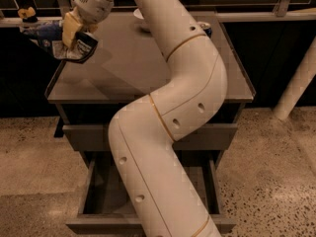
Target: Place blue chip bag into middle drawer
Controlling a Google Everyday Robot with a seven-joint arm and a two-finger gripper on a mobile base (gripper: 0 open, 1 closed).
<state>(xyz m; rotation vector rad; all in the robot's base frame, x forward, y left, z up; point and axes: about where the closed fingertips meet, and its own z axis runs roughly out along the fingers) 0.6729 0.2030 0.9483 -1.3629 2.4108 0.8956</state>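
My gripper (69, 33) is at the top left, above the left edge of the cabinet top. It is shut on the blue chip bag (54, 46), a crinkled dark-blue foil bag with white patches, held in the air and sticking out to the left. One yellow finger (72, 27) lies across the bag. The middle drawer (101, 201) stands pulled open at the bottom of the cabinet, and my white arm (163, 132) hides much of its inside.
The drawer front above (86, 137) is closed. A white bowl (139, 15) and a can (206, 29) at the back of the grey cabinet top (118, 68) are partly hidden by my arm. A white post (296, 88) stands at right on the speckled floor.
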